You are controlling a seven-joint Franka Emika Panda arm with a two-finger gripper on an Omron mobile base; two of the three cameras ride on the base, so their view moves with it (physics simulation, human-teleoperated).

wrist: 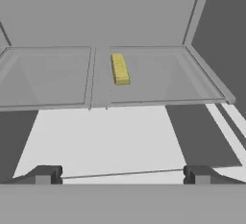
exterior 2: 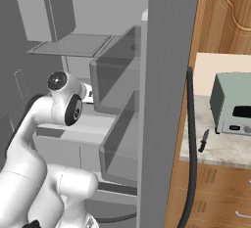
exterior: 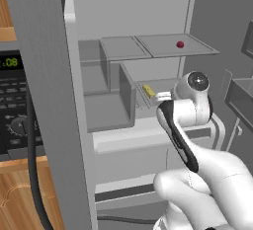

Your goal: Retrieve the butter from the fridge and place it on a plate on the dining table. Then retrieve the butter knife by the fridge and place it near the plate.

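Butter (wrist: 119,68) lies lengthwise, well back from the fridge (wrist: 144,16) shelf's front edge — clear shelf around it; my claw (wrist: 123,175) spread wide, well short.

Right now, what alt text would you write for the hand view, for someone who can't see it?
A small yellow butter stick lies on a grey shelf inside the open fridge, straight ahead of the camera. The open gripper has its two dark fingertips spread wide at the bottom, short of the shelf and touching nothing.
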